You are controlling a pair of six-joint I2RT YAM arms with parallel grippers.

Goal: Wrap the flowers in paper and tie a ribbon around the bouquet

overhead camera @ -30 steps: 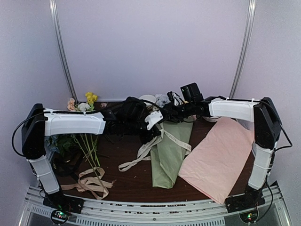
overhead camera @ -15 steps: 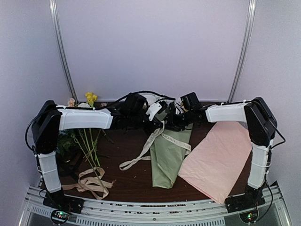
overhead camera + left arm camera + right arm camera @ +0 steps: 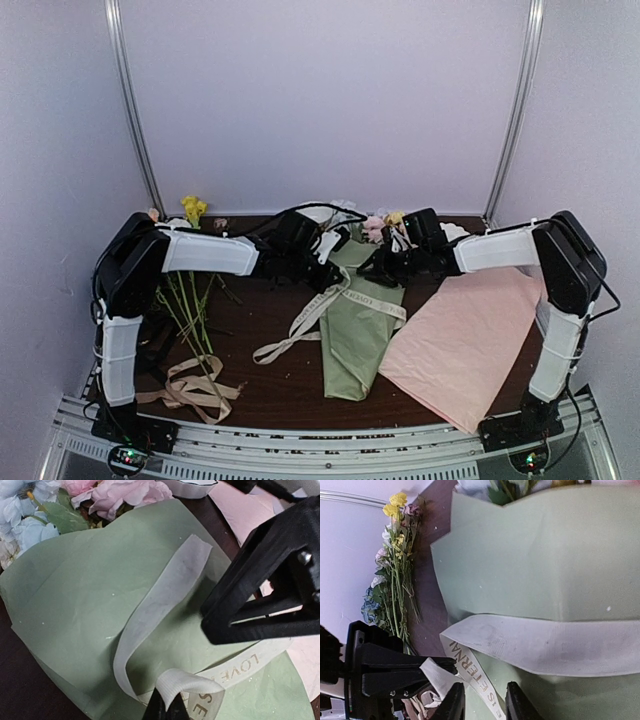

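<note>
The bouquet (image 3: 358, 335) lies in the middle of the table, an olive-green paper (image 3: 95, 595) cone with pink and pale blue blooms (image 3: 125, 490) at its far, wide end. The cream-white lettered ribbon (image 3: 318, 312) crosses the cone and loops up over it. My left gripper (image 3: 165, 709) is shut on a fold of the ribbon (image 3: 187, 682) just above the paper. My right gripper (image 3: 484, 705) hovers close opposite it, open, with the lettered strand (image 3: 475, 675) running between its fingers. Top view: left gripper (image 3: 333, 277), right gripper (image 3: 383, 270).
Loose flowers (image 3: 185, 300) lie at the left by the wall, also in the right wrist view (image 3: 395, 570). A plain tan-peach ribbon (image 3: 190, 388) is heaped at the front left. A pink sheet (image 3: 465, 335) lies right of the bouquet.
The left arm has stretched farther back, and both arms have come down low over the bouquet's wide end. The left gripper carried the ribbon fold along. The right gripper's jaws have narrowed.
</note>
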